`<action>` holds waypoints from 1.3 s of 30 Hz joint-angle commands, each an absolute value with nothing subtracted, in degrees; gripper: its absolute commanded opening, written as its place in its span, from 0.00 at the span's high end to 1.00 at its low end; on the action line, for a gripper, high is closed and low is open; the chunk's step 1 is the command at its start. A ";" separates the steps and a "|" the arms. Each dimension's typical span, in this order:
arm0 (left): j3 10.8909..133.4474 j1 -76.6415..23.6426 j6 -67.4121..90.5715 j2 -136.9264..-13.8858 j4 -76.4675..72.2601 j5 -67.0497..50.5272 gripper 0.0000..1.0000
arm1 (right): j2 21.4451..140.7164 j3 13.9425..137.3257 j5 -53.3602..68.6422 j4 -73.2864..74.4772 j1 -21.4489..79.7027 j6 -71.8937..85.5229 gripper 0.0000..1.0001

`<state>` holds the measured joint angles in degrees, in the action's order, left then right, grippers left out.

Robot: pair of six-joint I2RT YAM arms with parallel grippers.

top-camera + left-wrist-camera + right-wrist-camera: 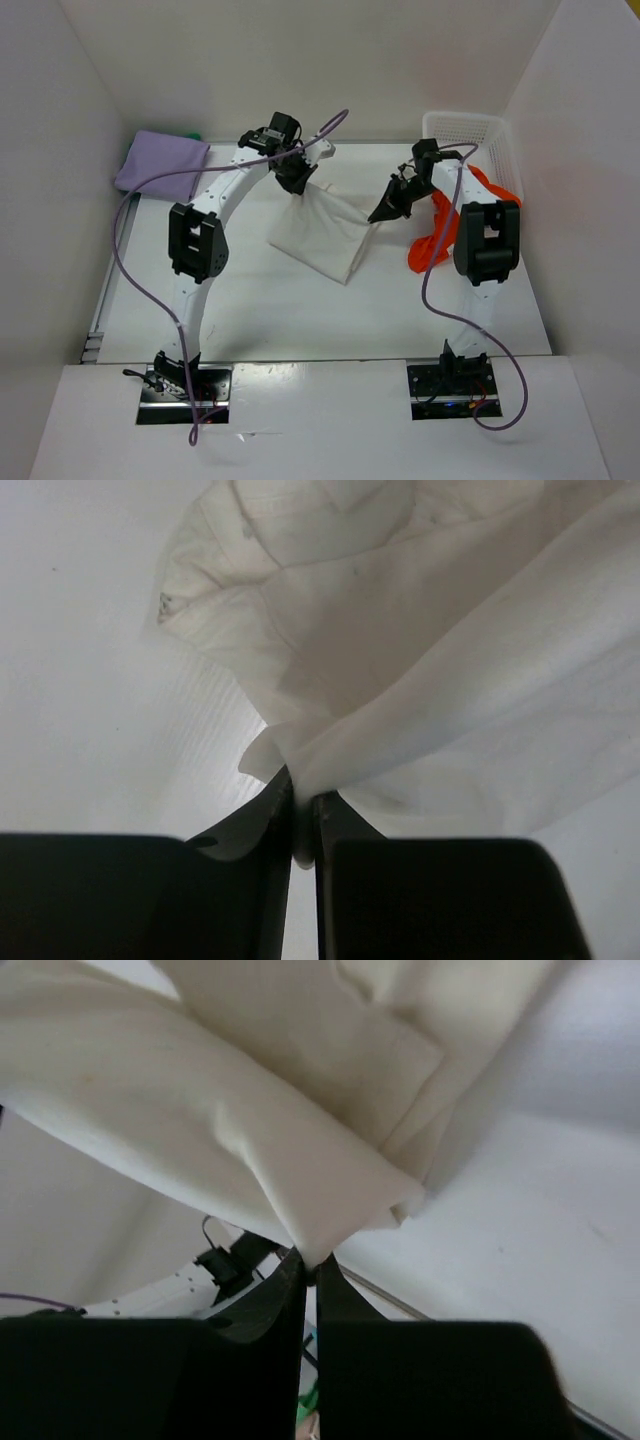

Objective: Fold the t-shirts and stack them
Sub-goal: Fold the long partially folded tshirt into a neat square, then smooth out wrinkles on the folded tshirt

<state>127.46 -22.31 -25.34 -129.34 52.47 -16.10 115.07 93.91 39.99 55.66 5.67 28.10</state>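
Observation:
The white t-shirt (325, 235) hangs between both grippers over the middle of the table, its lower edge resting on the surface. My left gripper (298, 185) is shut on its far left corner; the cloth (420, 670) is pinched in the jaws. My right gripper (380, 213) is shut on its right corner, with the cloth (250, 1130) fanning out from the jaws. The lavender-purple t-shirt (160, 160) lies folded at the far left, with a bit of the green one (191, 134) behind it. The orange-red t-shirt (440, 225) hangs from the basket behind the right arm.
A white plastic mesh basket (470, 135) stands at the far right corner. White walls enclose the table on the left, back and right. A purple cable (130, 260) loops along the left arm.

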 commanded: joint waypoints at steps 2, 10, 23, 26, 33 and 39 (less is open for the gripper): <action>132.52 -21.88 -19.34 -133.15 43.61 -15.47 0.81 | 121.70 99.22 42.53 47.12 4.40 31.46 0.79; 157.85 -20.57 -11.26 -148.52 44.11 -7.74 0.37 | 123.67 108.45 35.43 35.60 0.18 36.39 0.54; 178.34 -19.25 -23.80 -155.12 69.26 -25.65 0.33 | 111.80 93.08 24.35 36.39 11.42 34.01 1.00; 179.64 -20.57 -27.59 -157.14 72.76 -26.19 0.37 | 114.60 93.60 21.63 38.22 13.35 33.49 1.00; 179.65 -20.30 -22.78 -162.06 67.69 -19.52 0.35 | 119.96 94.92 14.33 38.23 11.17 34.63 1.00; 179.65 -19.16 -21.62 -166.03 66.97 -11.17 0.32 | 124.36 97.82 10.73 40.77 8.88 33.41 1.00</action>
<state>178.82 -20.23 -23.51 -165.18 68.01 -15.90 122.83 94.91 14.81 38.85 9.76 34.22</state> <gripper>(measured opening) 0.675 0.001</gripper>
